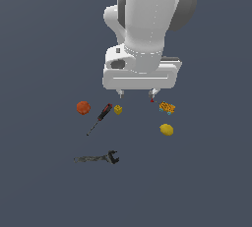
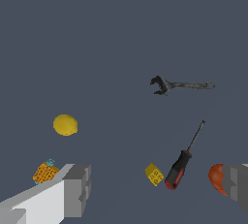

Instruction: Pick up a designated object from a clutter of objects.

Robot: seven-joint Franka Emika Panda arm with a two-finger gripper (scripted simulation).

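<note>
Tool (image 1: 137,93): jaws spread wide, holding nothing, above the clutter.
Lemon (image 1: 167,129) lies alone on the bench (image 1: 44,182), just beside the orange-blue piece (image 1: 167,107), well apart from the wrench (image 1: 98,158), screwdriver (image 1: 99,118) and ball (image 1: 83,107).

We find no readable text, label, brand, number or sign in either view. Tiny yellow block (image 2: 154,174) shows faint dark marks on one face in wrist view, too small to read as characters. Orange-blue piece (image 2: 45,172) carries dotted pattern only, no lettering. Dark wrench (image 2: 180,85) and screwdriver (image 2: 184,158) show no legible stamping. White arm housing (image 1: 141,71) bears no visible marking.
</note>
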